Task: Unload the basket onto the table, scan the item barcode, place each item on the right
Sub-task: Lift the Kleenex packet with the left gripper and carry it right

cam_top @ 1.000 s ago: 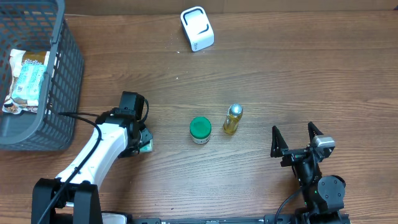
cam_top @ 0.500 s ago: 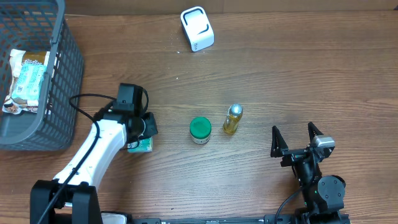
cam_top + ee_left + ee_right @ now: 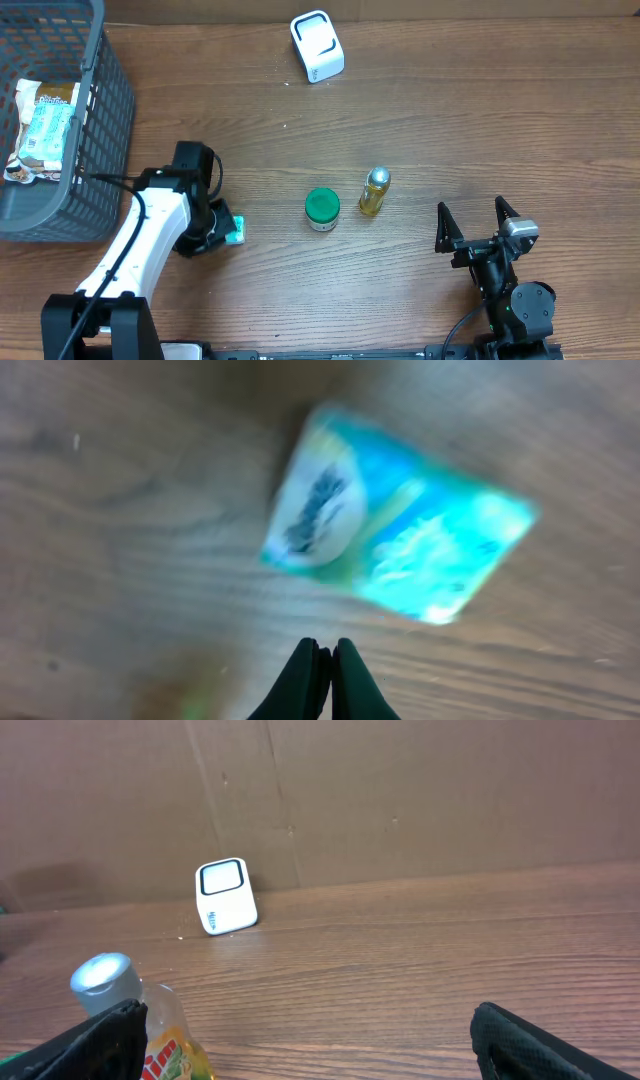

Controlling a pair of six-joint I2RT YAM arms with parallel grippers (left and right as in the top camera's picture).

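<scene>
Teal packet (image 3: 235,233) lies flat left of centre toward the table's near edge, just beyond the empty, closed left end effector (image 3: 325,650), long axis slanting across it; right end effector (image 3: 478,226) gapes, well apart.

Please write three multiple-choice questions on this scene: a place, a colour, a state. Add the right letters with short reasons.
1. Where on the table is the white scanner? A near the arms; B at the far side; C in the middle.
2. The jar lid is: A green; B red; C yellow.
3. The left gripper is: A wide open; B shut on something; C shut, empty.
Key: B, it sits by the far edge; A, the top looks green; C, its fingers meet, the packet lies ahead of them.
</scene>
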